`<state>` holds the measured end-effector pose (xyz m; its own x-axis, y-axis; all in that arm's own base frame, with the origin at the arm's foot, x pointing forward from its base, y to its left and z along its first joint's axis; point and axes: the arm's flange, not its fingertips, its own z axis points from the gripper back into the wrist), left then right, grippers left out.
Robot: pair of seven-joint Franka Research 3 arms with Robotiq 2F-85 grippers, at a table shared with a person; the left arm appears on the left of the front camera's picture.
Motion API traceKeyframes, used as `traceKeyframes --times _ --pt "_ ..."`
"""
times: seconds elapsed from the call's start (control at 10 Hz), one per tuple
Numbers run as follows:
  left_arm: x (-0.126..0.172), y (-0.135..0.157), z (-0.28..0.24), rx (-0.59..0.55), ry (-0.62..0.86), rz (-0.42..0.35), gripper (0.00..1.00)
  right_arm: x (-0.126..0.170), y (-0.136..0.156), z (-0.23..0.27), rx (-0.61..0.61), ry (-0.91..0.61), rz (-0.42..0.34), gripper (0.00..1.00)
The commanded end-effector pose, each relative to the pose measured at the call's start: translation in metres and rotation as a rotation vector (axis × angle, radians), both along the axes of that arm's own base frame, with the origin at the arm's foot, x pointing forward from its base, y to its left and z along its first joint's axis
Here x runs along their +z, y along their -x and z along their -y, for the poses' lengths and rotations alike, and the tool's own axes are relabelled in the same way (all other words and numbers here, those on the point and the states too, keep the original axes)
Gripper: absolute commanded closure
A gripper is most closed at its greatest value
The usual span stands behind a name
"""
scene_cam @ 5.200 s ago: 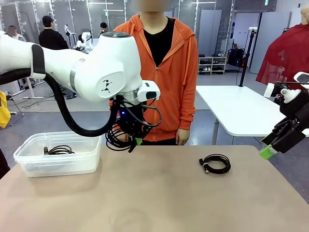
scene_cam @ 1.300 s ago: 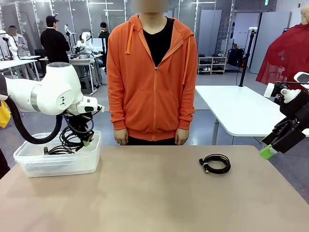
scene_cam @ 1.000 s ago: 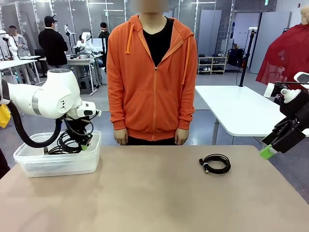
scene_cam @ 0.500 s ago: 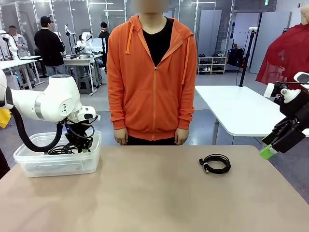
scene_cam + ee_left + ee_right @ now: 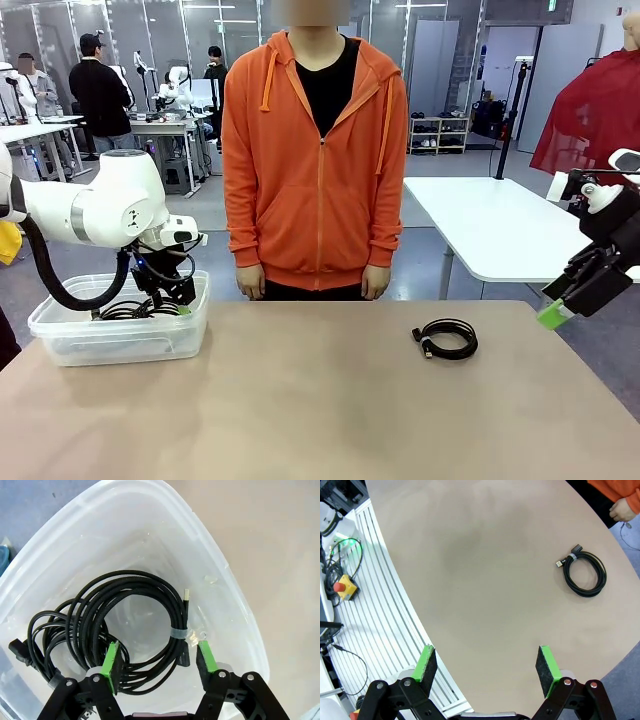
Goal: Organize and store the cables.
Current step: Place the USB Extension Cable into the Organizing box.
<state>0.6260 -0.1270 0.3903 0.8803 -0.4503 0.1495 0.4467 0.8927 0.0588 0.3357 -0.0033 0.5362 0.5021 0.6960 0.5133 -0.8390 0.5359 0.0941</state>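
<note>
While dipped into bin [image 5: 120,340], left gripper [image 5: 157,667] open, above cables [image 5: 100,630]

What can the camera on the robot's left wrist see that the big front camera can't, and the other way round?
Left wrist camera: a straight-down look into the clear bin, where the coiled cables lie on its floor, plug ends visible, between the left hand's open green pads.

Front camera: the person in an orange hoodie, the right hand at the table's edge, and one coiled cable on the table.

Both: the bin, the cables in it, the left hand, and the tan table.
</note>
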Motion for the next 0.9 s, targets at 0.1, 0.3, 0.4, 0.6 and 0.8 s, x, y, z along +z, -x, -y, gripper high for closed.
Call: traceKeyframes --times 0.1,0.3,0.4,0.6,0.8 --pt "0.000 0.009 -0.008 0.032 0.007 -0.043 0.01 0.000 0.000 -0.002 -0.004 -0.011 -0.005 0.00" --pt "0.005 0.014 -0.005 0.058 0.018 -0.031 0.00 0.000 0.000 -0.002 -0.004 -0.011 -0.005 0.00" --pt "0.002 0.020 -0.005 0.056 0.020 -0.049 0.00 0.000 0.000 -0.002 -0.004 -0.011 -0.005 0.00" --pt "-0.002 0.003 -0.004 0.026 -0.003 -0.024 0.00 0.000 0.000 -0.002 -0.004 -0.011 -0.005 0.00" --pt "-0.002 0.003 -0.004 0.026 -0.003 -0.024 0.00 0.000 0.000 -0.002 -0.004 -0.011 -0.005 0.00"
